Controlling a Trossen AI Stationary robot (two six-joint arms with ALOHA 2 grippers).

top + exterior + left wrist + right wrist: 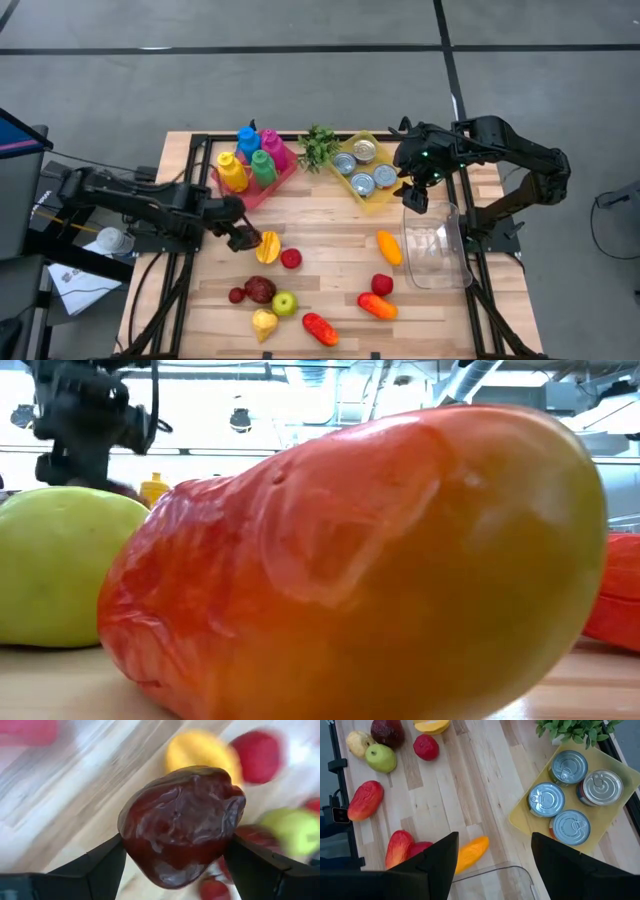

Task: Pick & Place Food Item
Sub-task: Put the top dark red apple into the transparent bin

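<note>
My left gripper (243, 238) is near the table's left side, shut on a glossy, wrinkled dark red-brown fruit (182, 820), close to a yellow fruit (267, 246) and a red one (291, 258). My right gripper (415, 197) hangs with its fingers apart at the far end of a clear plastic container (437, 250) on the table's right side. A corner of the container's rim (495, 870) shows between its fingers. An orange fruit (388, 247) lies beside the container. My left gripper pinches the dark fruit between its two fingers (100, 865), which press on its two opposite lower sides (131, 845). The fingers slant steeply down. The fruit bulges out beyond the fingertips and is clear of the wooden table. My right gripper: I cannot tell whether it touches the container.
Several loose fruits lie near the front: a dark red one (260, 290), a green apple (285, 302), a pale one (264, 323) and red-orange ones (320, 328) (377, 305). A red tray of bottles (252, 160), a plant (318, 147) and a yellow tray of cans (365, 170) stand at the back.
</note>
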